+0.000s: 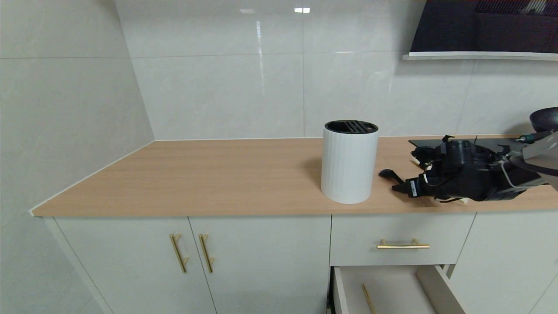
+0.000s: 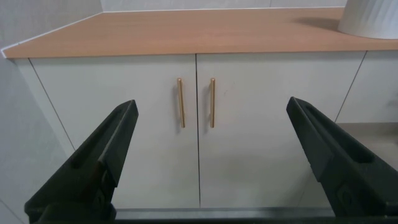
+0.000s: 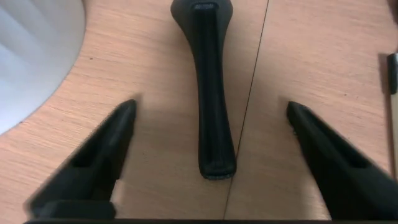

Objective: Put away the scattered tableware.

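Kitchen corner: white tiled walls, wooden tabletop (image 1: 209, 174) over white cabinets. One drawer (image 1: 392, 288) hangs open, at 5 o'clock from the holder. The white ribbed holder (image 1: 348, 162), with a black slotted top, stands upright mid-tabletop.

Task item: a black utensil (image 3: 208, 93) lies flat on the tabletop at 3 o'clock of the holder, just beside it and not touching. The handle shows, and so does the broad, rounded, spoon-like working end.

Right pincer (image 3: 209, 107) hovers low over it, fingers spread, one on either side of the handle, no contact visible. Left pincer (image 2: 210, 104) is also spread and holds nothing, sitting below tabletop level facing the cabinet doors (image 2: 199, 124).

Handling, judged:
- **Material:** the handle looks like rigid moulded plastic, ribbed lengthwise, so probably light, stiff and not slippery across the ribs.
- **Approach:** it is narrow and sits low, so the fingers likely need to come right down to the wood.
- **Hold:** best at mid-handle, across the width, where the pincer straddles it.
- **Risk:** a hold near the tip could let it pivot when swung upright. The slots look narrow, so alignment will matter.
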You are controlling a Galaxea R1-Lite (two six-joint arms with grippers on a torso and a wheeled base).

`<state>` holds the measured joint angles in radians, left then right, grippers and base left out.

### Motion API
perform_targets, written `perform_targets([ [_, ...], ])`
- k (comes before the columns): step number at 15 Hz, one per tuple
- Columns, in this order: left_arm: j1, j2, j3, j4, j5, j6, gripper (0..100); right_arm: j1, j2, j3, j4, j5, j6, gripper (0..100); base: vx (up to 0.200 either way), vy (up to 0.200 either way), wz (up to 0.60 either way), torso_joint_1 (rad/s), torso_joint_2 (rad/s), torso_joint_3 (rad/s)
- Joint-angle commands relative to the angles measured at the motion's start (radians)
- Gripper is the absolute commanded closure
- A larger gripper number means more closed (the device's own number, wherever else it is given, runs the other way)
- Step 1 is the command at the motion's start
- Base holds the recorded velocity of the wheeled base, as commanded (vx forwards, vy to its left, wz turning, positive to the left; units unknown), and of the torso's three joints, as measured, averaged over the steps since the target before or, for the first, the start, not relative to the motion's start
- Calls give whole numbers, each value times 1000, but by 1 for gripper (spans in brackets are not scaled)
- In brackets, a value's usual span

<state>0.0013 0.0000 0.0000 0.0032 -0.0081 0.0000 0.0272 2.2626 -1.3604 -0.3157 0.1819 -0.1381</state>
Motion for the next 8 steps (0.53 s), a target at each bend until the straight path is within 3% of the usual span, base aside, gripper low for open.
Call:
perform_targets([
  [1, 0, 0, 0, 0, 0, 0, 0, 0, 11, -8, 0, 1, 0, 100, 0, 0, 0, 0, 0, 0],
  [8, 0, 0, 0, 0, 0, 0, 0, 2, 17, -34, 1, -6, 45, 100, 0, 0, 0, 0, 0, 0],
])
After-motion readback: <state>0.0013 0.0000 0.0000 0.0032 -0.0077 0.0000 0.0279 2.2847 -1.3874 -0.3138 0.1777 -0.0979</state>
